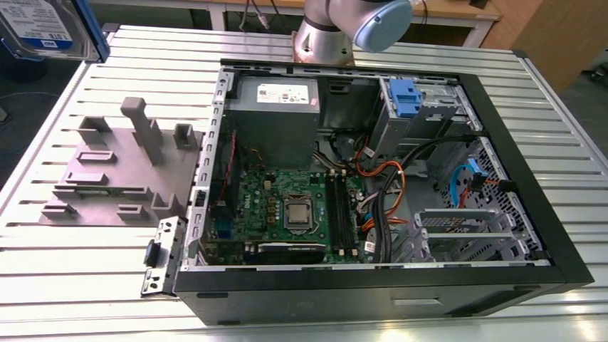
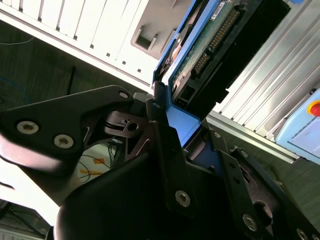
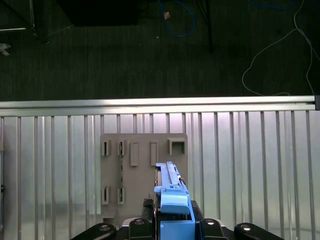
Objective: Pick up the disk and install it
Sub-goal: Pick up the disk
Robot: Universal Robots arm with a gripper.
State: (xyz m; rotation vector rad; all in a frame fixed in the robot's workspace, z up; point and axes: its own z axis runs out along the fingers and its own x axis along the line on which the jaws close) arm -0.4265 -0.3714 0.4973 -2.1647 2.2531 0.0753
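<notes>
Gripper clamped on disk at blue carrier (edge-on in first wrist view), above grey fixture; computer case open

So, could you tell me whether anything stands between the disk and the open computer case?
Only the grey fixture, with its upright posts, lies on the table between the disk, held in the tool at the exterior view's upper left, and the open case. The disk appears raised above it, so nothing visible blocks it.
</notes>
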